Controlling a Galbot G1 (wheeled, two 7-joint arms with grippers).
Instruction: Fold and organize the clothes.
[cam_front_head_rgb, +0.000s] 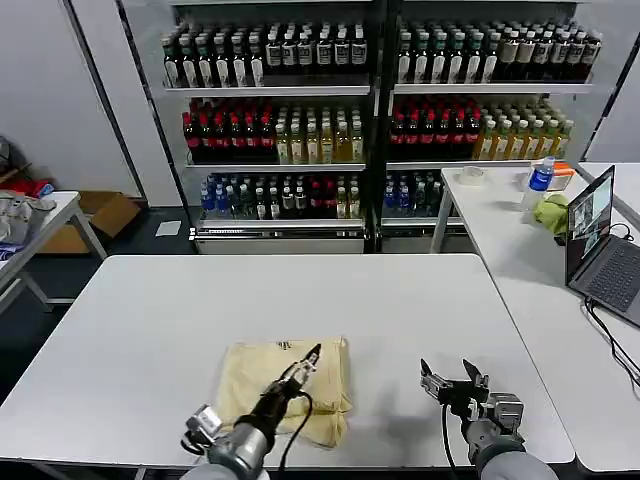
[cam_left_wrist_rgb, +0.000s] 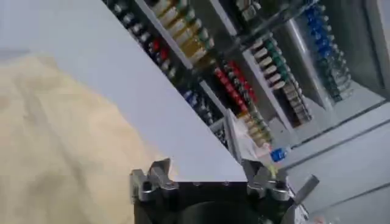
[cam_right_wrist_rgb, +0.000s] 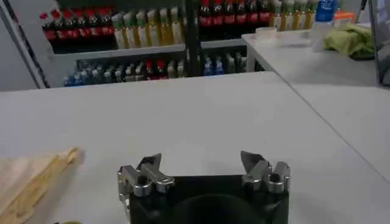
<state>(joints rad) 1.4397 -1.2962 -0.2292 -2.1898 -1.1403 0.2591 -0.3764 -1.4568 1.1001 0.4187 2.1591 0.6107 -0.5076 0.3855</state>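
Note:
The clothes are one pale cream-yellow T-shirt (cam_front_head_rgb: 262, 380), lying folded into a rough rectangle on the white table (cam_front_head_rgb: 150, 320) near its front edge. A small dark neck label shows at its far edge. My left gripper (cam_front_head_rgb: 308, 360) hovers over the shirt's far right part and is open with nothing between its fingers. In the left wrist view the left gripper (cam_left_wrist_rgb: 209, 175) has the shirt (cam_left_wrist_rgb: 55, 140) beside it and bare table ahead. My right gripper (cam_front_head_rgb: 452, 378) stands open over bare table to the right of the shirt. In the right wrist view, the right gripper (cam_right_wrist_rgb: 201, 163) sees the shirt's edge (cam_right_wrist_rgb: 30, 179) off to one side.
A second white table (cam_front_head_rgb: 520, 250) adjoins on the right, carrying a laptop (cam_front_head_rgb: 600, 245), a bright-green cloth (cam_front_head_rgb: 551, 212), a blue-capped bottle (cam_front_head_rgb: 540, 178) and a tape roll (cam_front_head_rgb: 470, 175). Drink shelves (cam_front_head_rgb: 370, 110) stand behind. Another table (cam_front_head_rgb: 35, 225) and a cardboard box (cam_front_head_rgb: 110, 212) are at far left.

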